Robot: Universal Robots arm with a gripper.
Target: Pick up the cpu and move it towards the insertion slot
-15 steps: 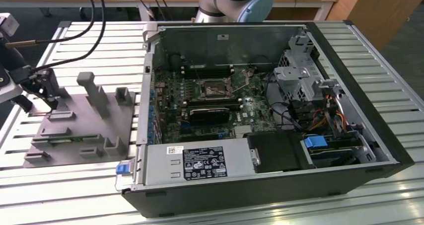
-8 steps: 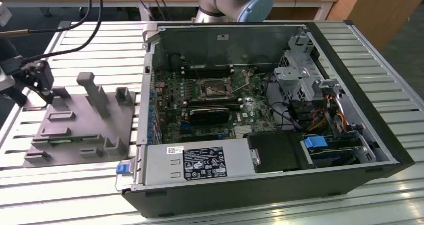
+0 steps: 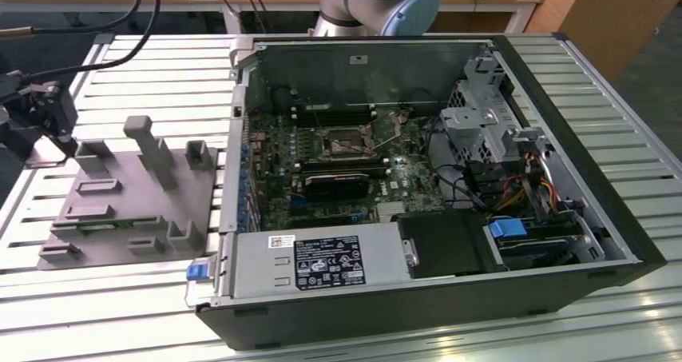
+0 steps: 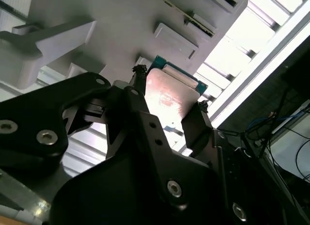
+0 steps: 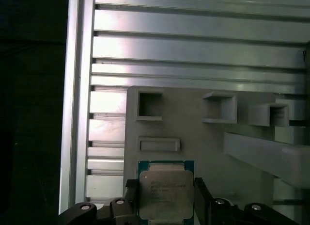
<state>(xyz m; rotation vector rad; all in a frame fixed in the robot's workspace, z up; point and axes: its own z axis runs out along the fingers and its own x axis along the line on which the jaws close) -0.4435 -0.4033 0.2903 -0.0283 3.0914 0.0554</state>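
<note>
claw clamped on the cpu by its sides, grey tray beneath

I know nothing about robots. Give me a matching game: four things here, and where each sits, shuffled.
1. flat square silver-topped cpu
2. silver-framed square insertion slot
3. grey plastic fixture plate
4. black end effector

A. on the green motherboard inside the open black computer case
B. on the slatted metal table, at the exterior view's left of the case
C. between the end effector's fingers
D. over the plate's edge, shut on the cpu

Pairs: 1-C, 2-A, 3-B, 4-D
</note>
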